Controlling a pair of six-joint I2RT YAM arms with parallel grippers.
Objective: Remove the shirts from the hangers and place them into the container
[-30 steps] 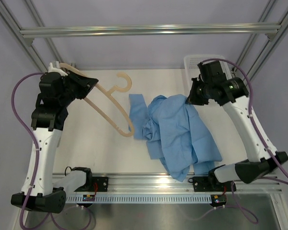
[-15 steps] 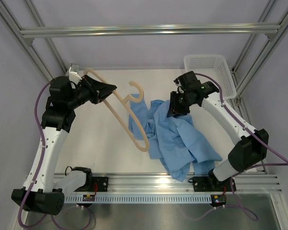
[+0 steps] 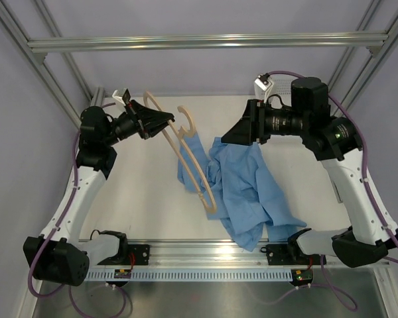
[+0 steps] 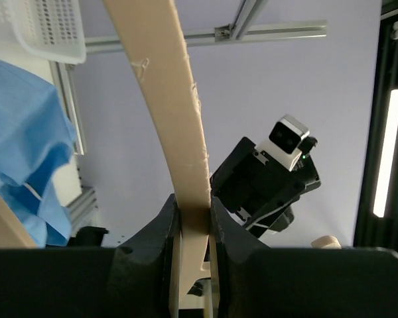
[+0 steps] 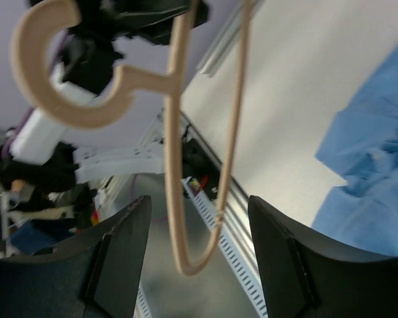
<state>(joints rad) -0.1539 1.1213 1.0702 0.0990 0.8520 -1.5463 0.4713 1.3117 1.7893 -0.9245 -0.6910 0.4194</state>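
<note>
Left gripper (image 3: 148, 122) raised above table (image 3: 139, 192), clamped on one arm of tan wooden hanger (image 3: 194, 169); left wrist view shows fingers (image 4: 174, 232) pressed on both sides of wood. Hanger bare, tilted, hook (image 3: 186, 119) uppermost, lower end in front of shirt's left edge. Light blue shirt (image 3: 252, 189) crumpled on table, right of centre. Right gripper (image 3: 242, 131) above shirt's top edge, jaws wide apart, holding nothing. White basket (image 4: 43, 30) at far right corner, mostly hidden behind right arm
</note>
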